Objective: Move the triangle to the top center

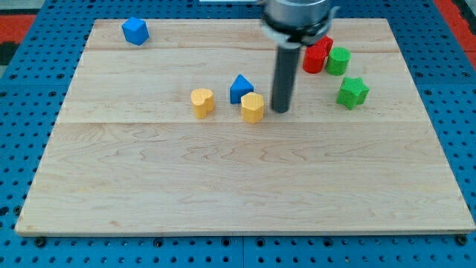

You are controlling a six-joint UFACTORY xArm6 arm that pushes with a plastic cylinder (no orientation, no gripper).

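Note:
The blue triangle (240, 88) sits near the middle of the wooden board (238, 186), slightly above centre. A yellow hexagon block (253, 107) touches its lower right side. My tip (280, 111) rests on the board just right of the yellow hexagon and to the lower right of the triangle, a small gap away from both. The dark rod rises from the tip to the arm at the view's top.
A yellow heart-shaped block (202, 101) lies left of the triangle. A blue block (135, 31) is at the top left. Red blocks (317, 55), a green cylinder (338, 60) and a green star (352, 92) cluster at the upper right.

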